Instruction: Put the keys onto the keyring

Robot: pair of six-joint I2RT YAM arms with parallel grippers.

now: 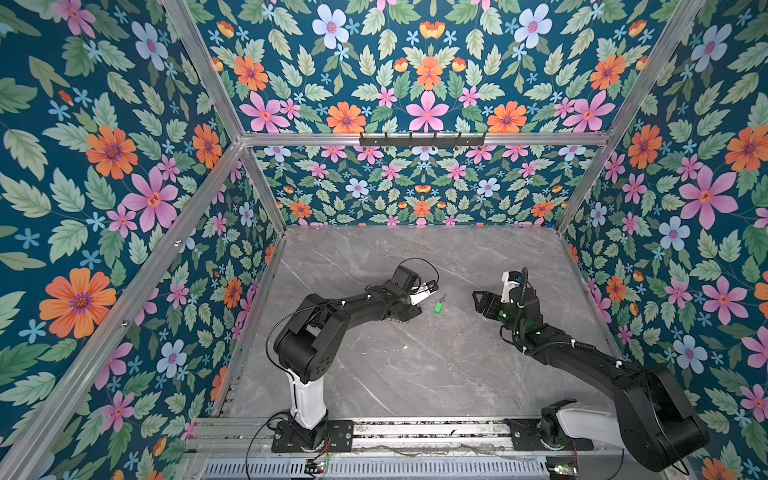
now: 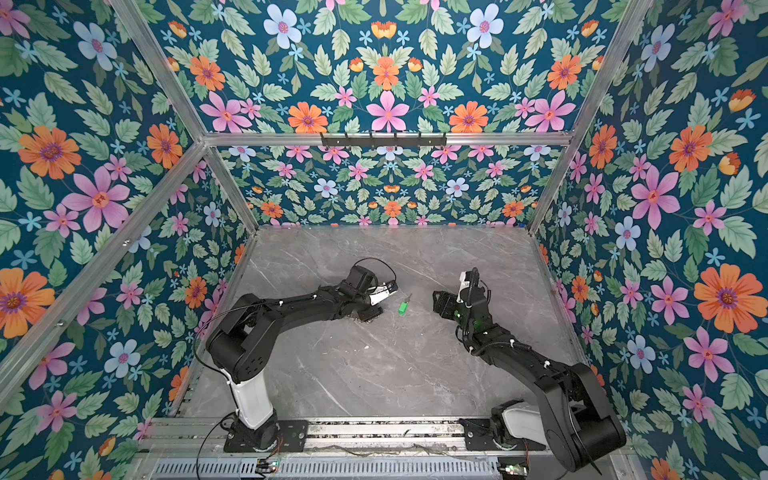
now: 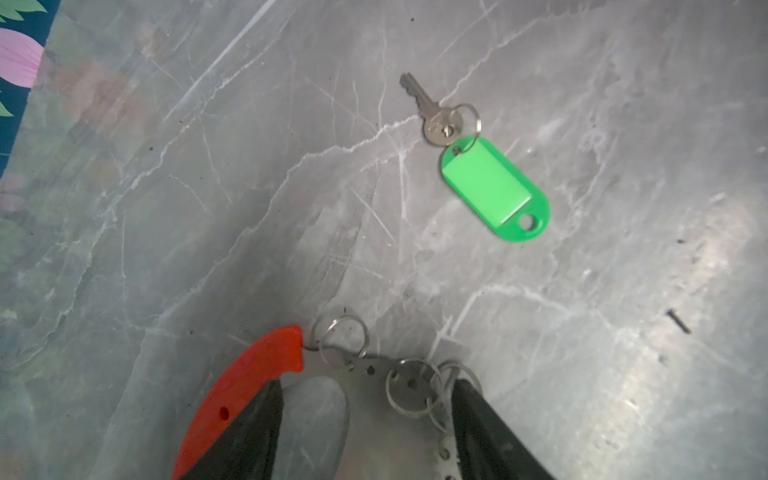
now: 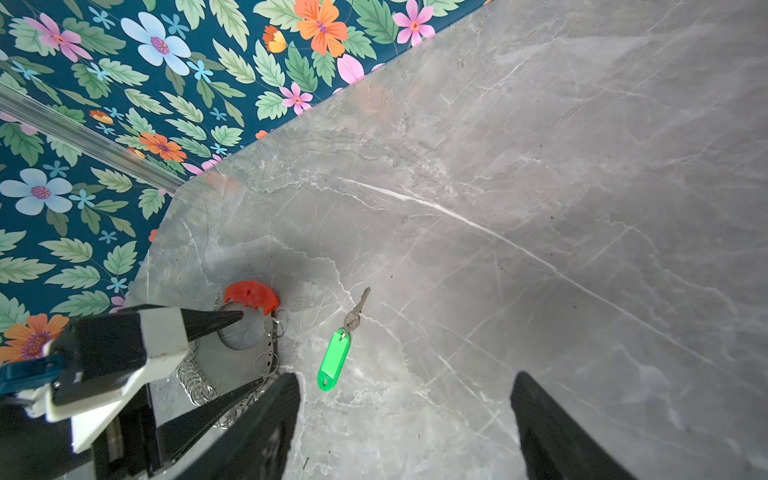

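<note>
Tabletop [image 1: 415, 374] of grey marble carries two loose things near its middle, and none of the joining is done yet. Left pincer [image 3: 365, 386] sits low at the keyring [image 4: 224, 365] with its jaws partway apart, astride the ring. One finger lies by the inner side of the red arc [image 3: 249, 382] and one over the rim with the loops; whether it truly clamps the ring or only rests on it I cannot tell. Right pincer [image 4: 405, 419] hangs wide open and empty above bare marble, on the right-edge side of the key.

The keyring lies flat under the left pincer. The key [image 3: 494, 189], a small silver one joined to a green tag by its own little split ring, lies flat between the two pincers. It is near the keyring but apart from it, and nothing touches it. None of the silver loops [image 3: 409, 386] along the keyring's rim passes through it.

By my judgement nearly everything is left — picking up the key, carrying it to a loop, and threading it on.
</note>
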